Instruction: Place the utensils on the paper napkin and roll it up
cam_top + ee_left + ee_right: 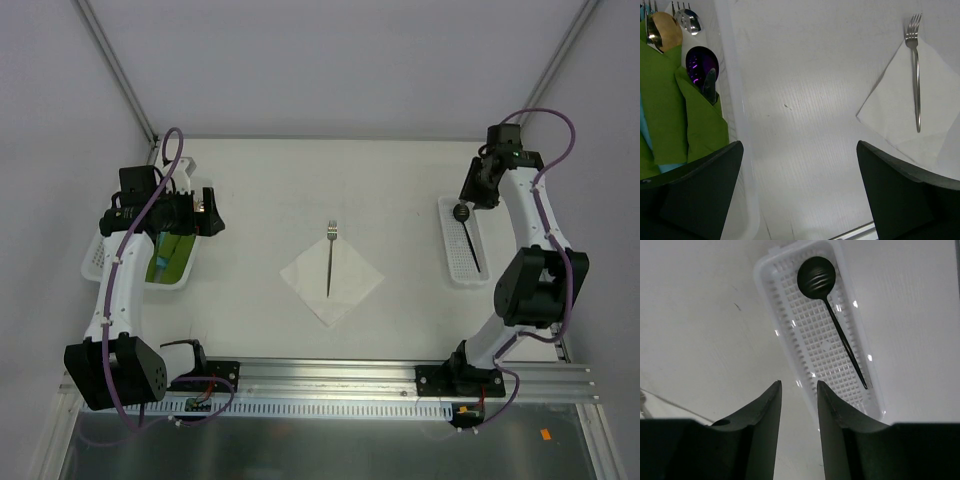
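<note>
- Nearest to me, at the middle of the desk [250, 190], the paper napkin [345, 285] lies flat, turned like a diamond.
- The fork [329, 262] lies straight along the napkin's middle. Its tines point away from me and reach just past the far corner onto the bare desk.
- On the left I see a white bin [95, 258] holding folded green cloths [670, 110], with a purple spoon [702, 62] and a gold spoon [665, 30] tucked in them.
- The left gripper [799, 150] hangs just beside that bin, its fingers [695, 190] spread wide and grasping nothing.
- On the right, well apart from the napkin, the black spoon [830, 305] lies in a white mesh tray [790, 330], bowl at the far end.
- The right gripper [798, 386] hovers over that tray. Its fingers [765, 415] stand a narrow gap apart, empty, and the spoon is not between them.
</note>
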Action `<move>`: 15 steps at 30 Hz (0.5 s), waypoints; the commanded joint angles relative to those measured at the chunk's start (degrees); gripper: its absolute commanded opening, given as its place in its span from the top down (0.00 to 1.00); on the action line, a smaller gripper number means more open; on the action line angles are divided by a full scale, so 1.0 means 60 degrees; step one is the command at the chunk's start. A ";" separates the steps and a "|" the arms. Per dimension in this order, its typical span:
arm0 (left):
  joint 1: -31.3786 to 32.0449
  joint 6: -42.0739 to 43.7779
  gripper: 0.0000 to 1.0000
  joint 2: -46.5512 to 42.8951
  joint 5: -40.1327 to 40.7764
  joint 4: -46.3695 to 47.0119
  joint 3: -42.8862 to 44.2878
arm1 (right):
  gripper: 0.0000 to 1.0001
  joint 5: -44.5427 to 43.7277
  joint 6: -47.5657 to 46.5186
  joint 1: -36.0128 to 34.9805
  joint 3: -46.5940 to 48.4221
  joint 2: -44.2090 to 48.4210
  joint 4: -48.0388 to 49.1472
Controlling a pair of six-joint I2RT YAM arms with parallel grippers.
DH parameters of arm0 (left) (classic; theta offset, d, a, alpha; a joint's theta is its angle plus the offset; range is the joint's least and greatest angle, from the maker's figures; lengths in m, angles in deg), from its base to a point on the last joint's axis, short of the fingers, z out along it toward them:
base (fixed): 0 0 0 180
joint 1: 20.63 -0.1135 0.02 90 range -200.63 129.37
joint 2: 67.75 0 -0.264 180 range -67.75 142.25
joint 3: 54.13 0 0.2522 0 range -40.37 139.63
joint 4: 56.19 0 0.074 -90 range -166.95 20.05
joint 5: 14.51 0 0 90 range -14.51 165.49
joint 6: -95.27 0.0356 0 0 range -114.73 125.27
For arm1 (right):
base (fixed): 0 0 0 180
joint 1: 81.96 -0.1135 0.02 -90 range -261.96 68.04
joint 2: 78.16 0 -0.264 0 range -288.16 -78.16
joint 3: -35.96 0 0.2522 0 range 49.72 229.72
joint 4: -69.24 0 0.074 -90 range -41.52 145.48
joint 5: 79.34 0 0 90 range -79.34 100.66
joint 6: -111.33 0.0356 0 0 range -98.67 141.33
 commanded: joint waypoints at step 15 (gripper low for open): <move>-0.0017 0.0298 0.01 0.0080 0.0359 0.0034 0.0304 | 0.65 -0.0299 -0.1347 0.0726 -0.0215 -0.3125 0.0868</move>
